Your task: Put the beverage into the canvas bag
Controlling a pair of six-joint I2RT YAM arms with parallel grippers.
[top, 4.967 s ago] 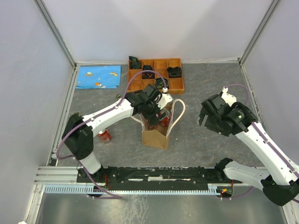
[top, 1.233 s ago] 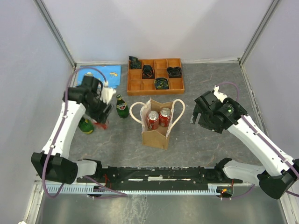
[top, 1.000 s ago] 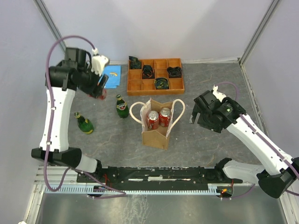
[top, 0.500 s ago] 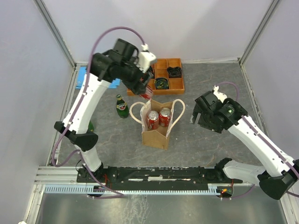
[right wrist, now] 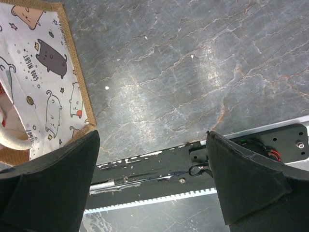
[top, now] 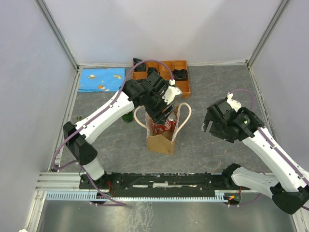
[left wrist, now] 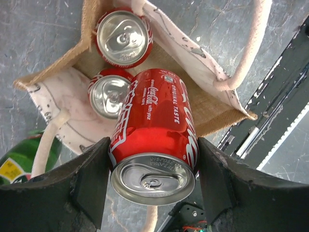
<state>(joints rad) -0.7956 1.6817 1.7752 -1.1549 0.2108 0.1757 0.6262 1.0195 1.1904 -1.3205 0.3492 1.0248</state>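
Gleaming red can [left wrist: 154, 121] over tan tote [left wrist: 52, 99]

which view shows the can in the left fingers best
Left wrist: the red can fills the frame, clamped between the fingers over the bag, two cans inside. In the top view the left arm mostly hides it. The right wrist view shows mostly bare table beside the bag.

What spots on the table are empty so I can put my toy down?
The grey table is bare between the canvas bag and the right arm, and at the back, right of the orange tray. It is crowded at the bag: two cans inside, the left gripper holding a third can above.
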